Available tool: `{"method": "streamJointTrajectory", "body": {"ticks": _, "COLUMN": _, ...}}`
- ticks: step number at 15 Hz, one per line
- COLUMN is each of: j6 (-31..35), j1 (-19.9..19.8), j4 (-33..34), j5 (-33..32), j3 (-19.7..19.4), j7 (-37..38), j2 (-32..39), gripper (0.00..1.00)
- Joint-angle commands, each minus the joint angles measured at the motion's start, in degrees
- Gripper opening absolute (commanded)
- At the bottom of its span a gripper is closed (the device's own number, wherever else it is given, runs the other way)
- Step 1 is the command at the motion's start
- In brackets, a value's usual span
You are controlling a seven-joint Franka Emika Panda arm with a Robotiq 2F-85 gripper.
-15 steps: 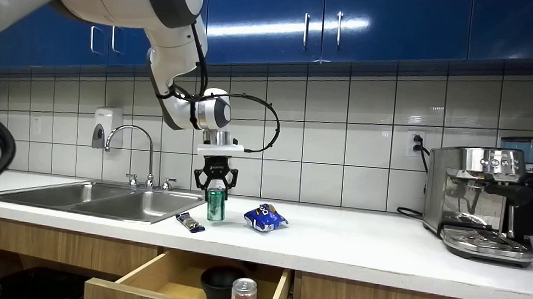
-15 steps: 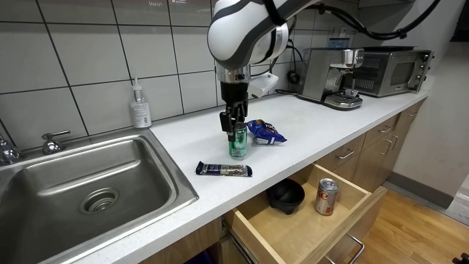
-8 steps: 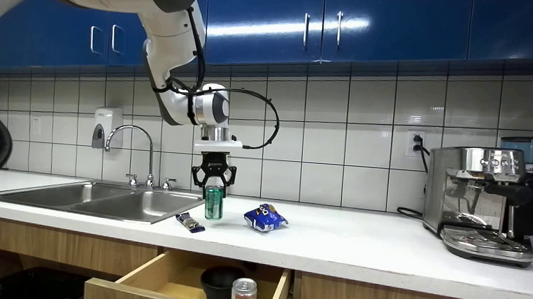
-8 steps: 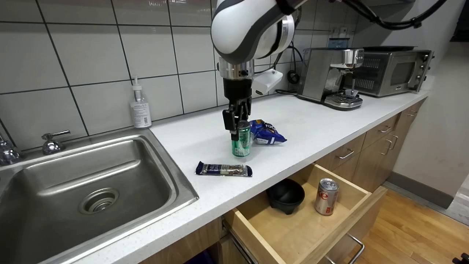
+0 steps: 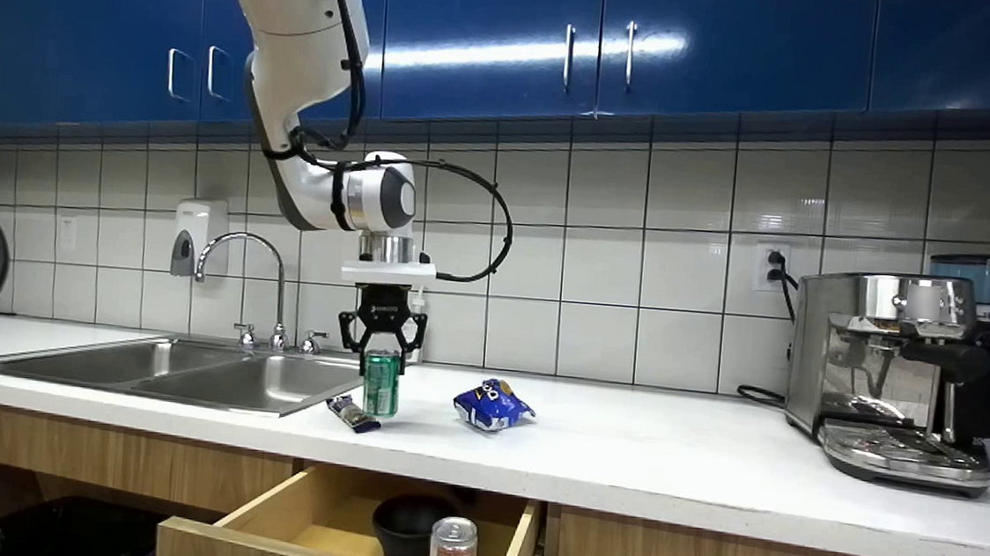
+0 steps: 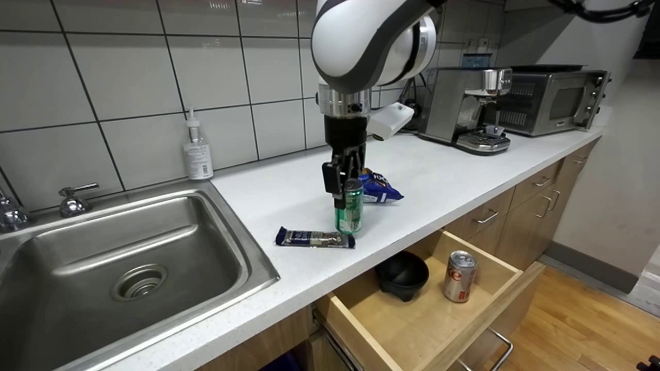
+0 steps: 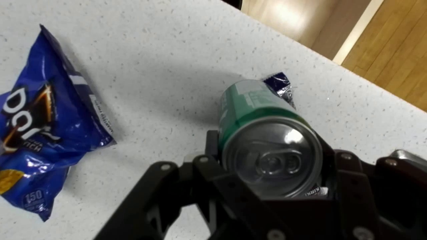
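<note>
Green can (image 7: 268, 143) in hand (image 5: 382, 365), "150" on bag (image 7: 63, 123)

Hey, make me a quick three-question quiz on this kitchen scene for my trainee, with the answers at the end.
1. What is the gripper closed on?
2. True or false: the blue chip bag lies inside the sink.
3. Which of these shares the open drawer with the silver soda can?
A) snack bar
B) black bowl
C) soap bottle

Key:
1. The green soda can.
2. False; the blue chip bag lies on the countertop.
3. B.
</note>
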Motion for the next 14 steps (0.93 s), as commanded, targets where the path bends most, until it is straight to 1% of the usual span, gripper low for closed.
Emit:
{"method": "streamJointTrajectory", "body": {"ticks": 1, "j6": 4.0, "j1": -0.8, "j4": -10.7, "j5": 0.2, "j3": 0.7, "j7": 0.0, "j2": -7.8, "gripper": 0.38}}
{"method": "streamJointTrajectory", "body": {"ticks": 6, "j6": 7.8, "j1": -0.7, "j4": -21.3, "j5": 0.1, "j3": 0.6, "j7": -0.3, "j2": -14.6, "gripper": 0.38}}
{"method": "streamJointTrajectory", "body": {"ticks": 12, "j6": 10.2, "j1": -0.5, "j4": -30.3, "j5": 0.3, "j3": 0.4, "j7": -0.2, "j2": -20.2, "gripper": 0.38}}
{"method": "streamJointTrajectory", "body": {"ticks": 14, "j6": 10.9, "j1": -0.3, "j4": -32.5, "j5": -0.1, "j3": 0.1, "j7": 1.2, "j2": -21.3, "gripper": 0.38}}
